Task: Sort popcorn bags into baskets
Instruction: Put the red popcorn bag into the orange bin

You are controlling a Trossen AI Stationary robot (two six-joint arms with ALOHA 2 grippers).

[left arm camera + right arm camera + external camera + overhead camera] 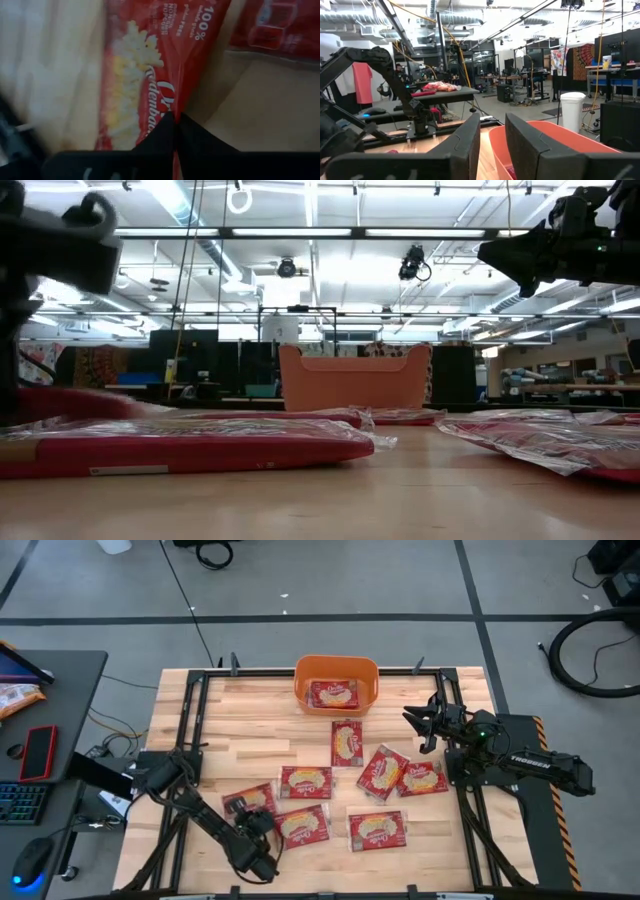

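Note:
Several red popcorn bags lie flat across the middle and near part of the wooden table [230,725]. One more lies inside the orange basket [337,683] at the far edge, which also shows in the low view [352,380] and the right wrist view [555,145]. My left gripper [262,820] is low at the near left, shut on the edge of a popcorn bag [245,801]. My right gripper [420,726] hangs open above the table's right side, right of the basket, holding nothing; its fingers [492,135] point toward the basket. My left gripper pinches the popcorn bag's edge [172,107] between its two shut fingertips [160,132]. It comes in low from the table's left side. The bag stretches away ahead of the fingers over the wood; whether it is lifted clear, I cannot tell.
A dark desk stands left of the table with a keyboard, a mouse and a red phone [38,752]. Black frame rails [195,710] run along the table's left, right and far sides. Bare wood lies left of the basket. Cables lie on the floor beyond.

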